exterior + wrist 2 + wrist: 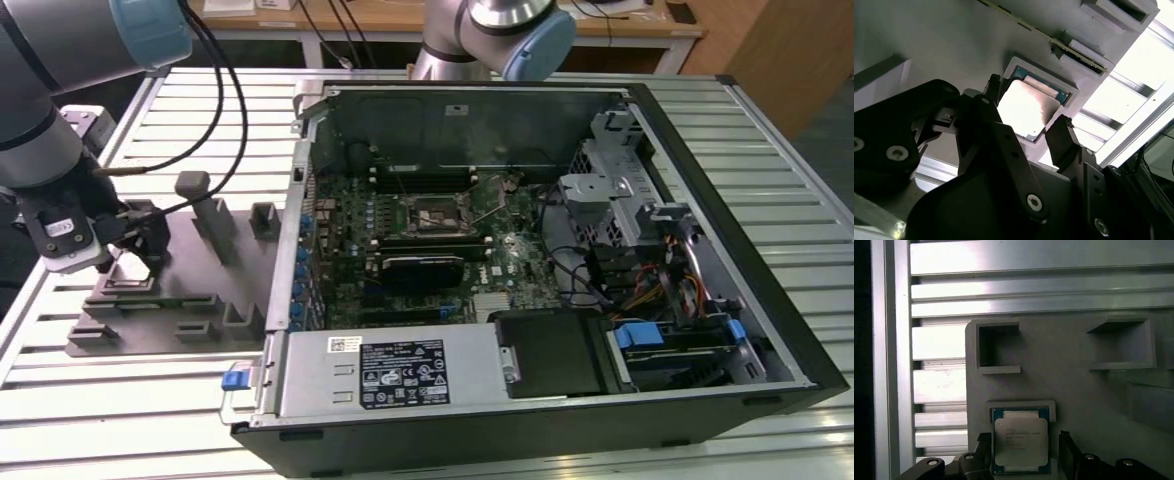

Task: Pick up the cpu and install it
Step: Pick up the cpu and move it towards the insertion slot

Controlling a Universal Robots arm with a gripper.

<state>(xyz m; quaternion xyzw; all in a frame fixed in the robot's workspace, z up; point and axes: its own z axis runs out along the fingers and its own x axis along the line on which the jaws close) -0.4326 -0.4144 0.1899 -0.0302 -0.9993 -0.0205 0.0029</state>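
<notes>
The open black metal computer case (534, 440) lies on its side on the slatted aluminium table (107, 410), with its square socket (438, 213) exposed. Right beside the case, a grey moulded fixture (200, 275) seats the cpu (1020, 440), a flat silver-topped square chip, in a framed recess. The black gripper (1029, 104) straddles it, its fingers (1065, 450) spread on either side and holding nothing, apparently aligned for pickup.
</notes>
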